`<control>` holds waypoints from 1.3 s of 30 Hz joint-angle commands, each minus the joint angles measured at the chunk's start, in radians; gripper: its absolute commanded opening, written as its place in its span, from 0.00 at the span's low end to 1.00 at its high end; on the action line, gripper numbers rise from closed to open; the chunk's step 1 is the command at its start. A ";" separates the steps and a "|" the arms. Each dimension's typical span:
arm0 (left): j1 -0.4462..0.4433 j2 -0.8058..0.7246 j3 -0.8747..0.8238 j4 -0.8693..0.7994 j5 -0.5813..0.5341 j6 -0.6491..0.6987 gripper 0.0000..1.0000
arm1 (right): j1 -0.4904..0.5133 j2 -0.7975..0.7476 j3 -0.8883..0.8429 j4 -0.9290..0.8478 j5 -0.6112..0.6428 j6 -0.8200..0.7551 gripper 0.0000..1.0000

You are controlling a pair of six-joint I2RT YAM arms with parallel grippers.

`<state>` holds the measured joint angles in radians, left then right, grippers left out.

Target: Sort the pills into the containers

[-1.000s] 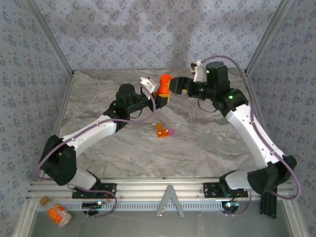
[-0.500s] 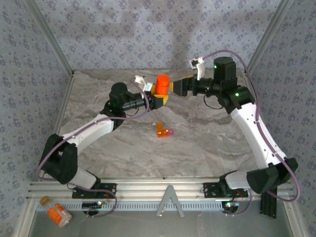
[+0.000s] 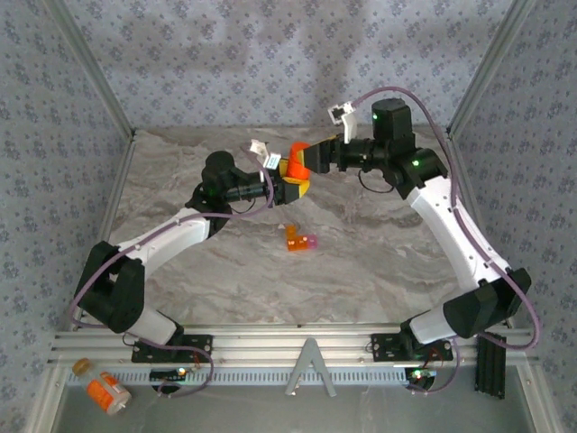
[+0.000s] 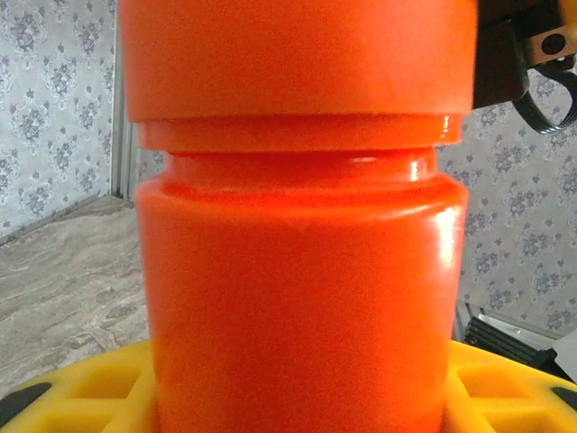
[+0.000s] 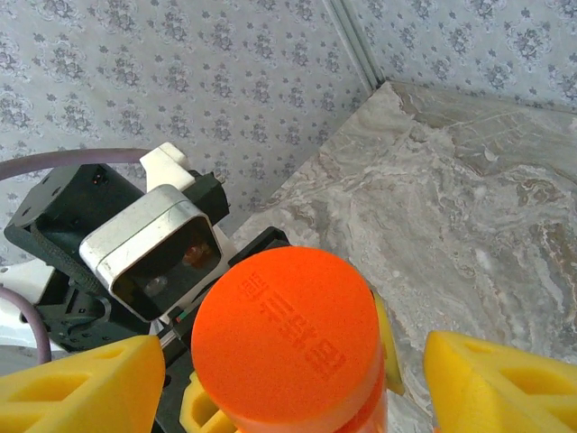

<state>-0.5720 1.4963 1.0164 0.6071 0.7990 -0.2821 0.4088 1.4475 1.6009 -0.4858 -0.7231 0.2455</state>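
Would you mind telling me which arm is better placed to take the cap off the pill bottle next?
Right. The right gripper has its yellow fingers either side of the cap, not yet clamped, while the left gripper is shut on the pill bottle body, steadying it.

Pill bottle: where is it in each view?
Top external: bottle just above centre.
Left wrist: bottle very close, mid-frame, its cap at the top.
Right wrist: bottle at bottom centre, cap seen from above.
Shared landmark: marble table.
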 commanded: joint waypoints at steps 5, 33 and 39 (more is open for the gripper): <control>-0.010 0.011 0.035 0.052 0.026 -0.007 0.00 | 0.010 0.013 0.037 0.025 -0.024 -0.005 0.64; -0.111 0.012 0.048 -0.035 -0.429 0.146 0.00 | 0.189 -0.051 -0.266 0.295 0.562 0.340 0.42; -0.103 0.028 0.049 -0.045 -0.447 0.142 0.00 | 0.126 -0.072 -0.234 0.272 0.470 0.314 0.67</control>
<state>-0.6674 1.5265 1.0187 0.4751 0.3695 -0.1654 0.5507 1.3823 1.3598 -0.1978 -0.1883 0.5537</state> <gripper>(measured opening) 0.518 0.647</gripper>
